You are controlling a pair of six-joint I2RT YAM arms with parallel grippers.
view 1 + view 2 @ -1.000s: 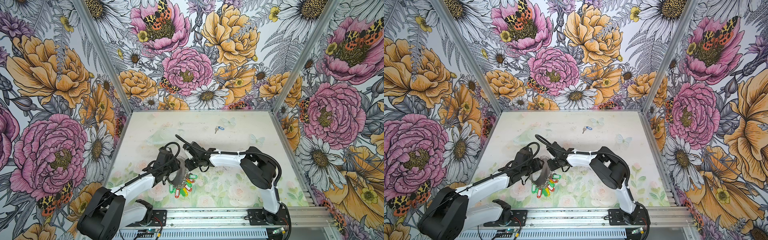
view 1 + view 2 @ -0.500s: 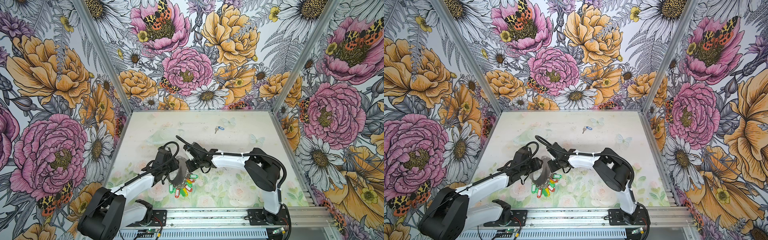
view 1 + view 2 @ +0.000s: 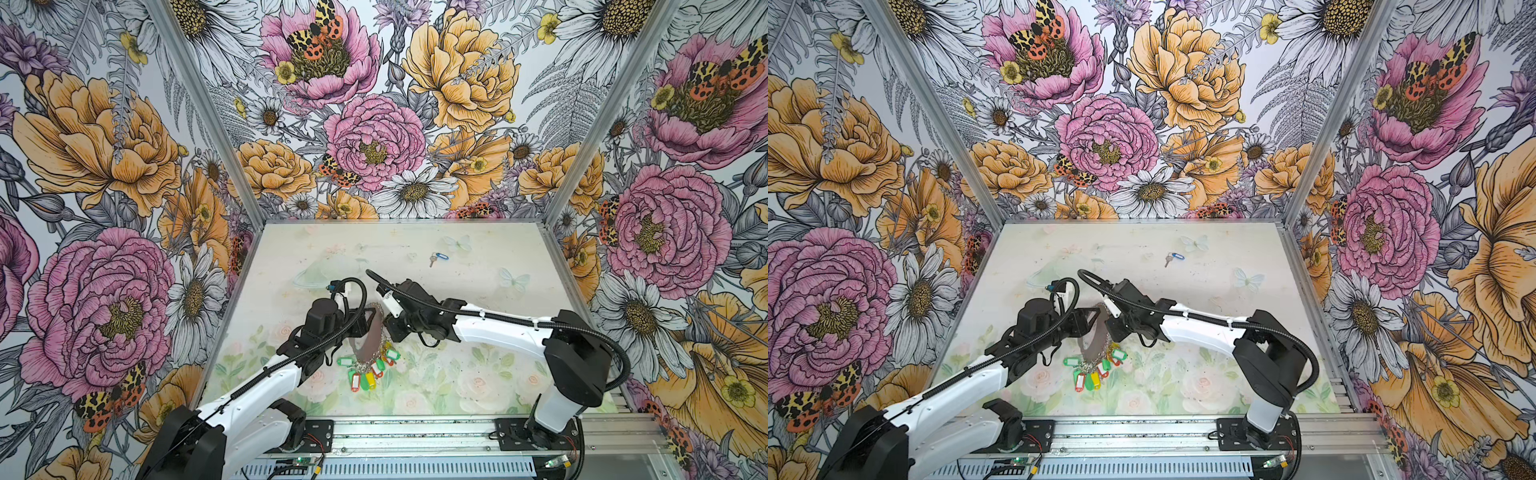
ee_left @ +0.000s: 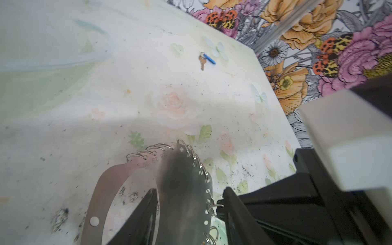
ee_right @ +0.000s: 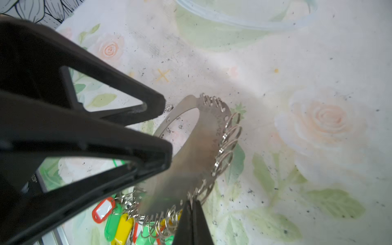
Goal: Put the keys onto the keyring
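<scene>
The keyring (image 3: 371, 338) (image 3: 1096, 334) is a brownish-grey oval band edged with wire rings, held tilted on edge at the table's middle front. My left gripper (image 3: 366, 326) (image 4: 191, 191) is part open across the band (image 4: 182, 180), one finger through its central hole and the other at its outer edge. My right gripper (image 3: 388, 330) (image 5: 192, 203) is shut, pinching a small wire ring on the band's (image 5: 201, 144) rim. The keys (image 3: 438, 257) (image 3: 1173, 258) (image 4: 204, 59), a silvery key on a blue tag, lie alone on the table farther back, away from both grippers.
A bunch of keys with green, red and yellow tags (image 3: 368, 372) (image 3: 1094, 370) (image 5: 114, 220) hangs from the keyring's low end onto the table. Floral walls close in the table (image 3: 478, 374) on three sides. The left gripper's black fingers (image 5: 127, 137) fill much of the right wrist view.
The right gripper has shut on a wire ring at the keyring's edge, and its elbow has shifted a little to the right. The left gripper still holds the keyring and has lifted it higher.
</scene>
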